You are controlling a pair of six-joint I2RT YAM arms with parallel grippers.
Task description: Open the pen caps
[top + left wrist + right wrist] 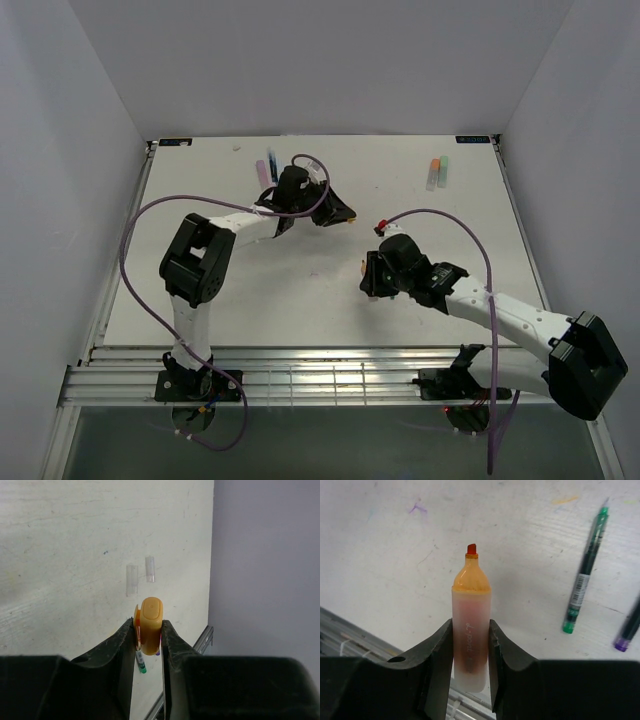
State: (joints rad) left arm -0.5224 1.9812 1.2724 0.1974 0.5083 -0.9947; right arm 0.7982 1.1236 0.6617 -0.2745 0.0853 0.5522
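Pinched between the two black fingers of the left claw (pixel 148 629) is an orange pen cap (pixel 151 612), held up over the middle of the table (pixel 60 555). An orange pen (pixel 470 595) is squeezed by the half-closed right claw (pixel 470 630), and its red tip is left bare. Cap and pen are held near each other, not touching. A thin green pen (pixel 584 570) and a dark pen (pixel 627 630) are seen lying side by side on the table below. Two more short pens (pixel 438 172) are laid near the far right corner of the table.
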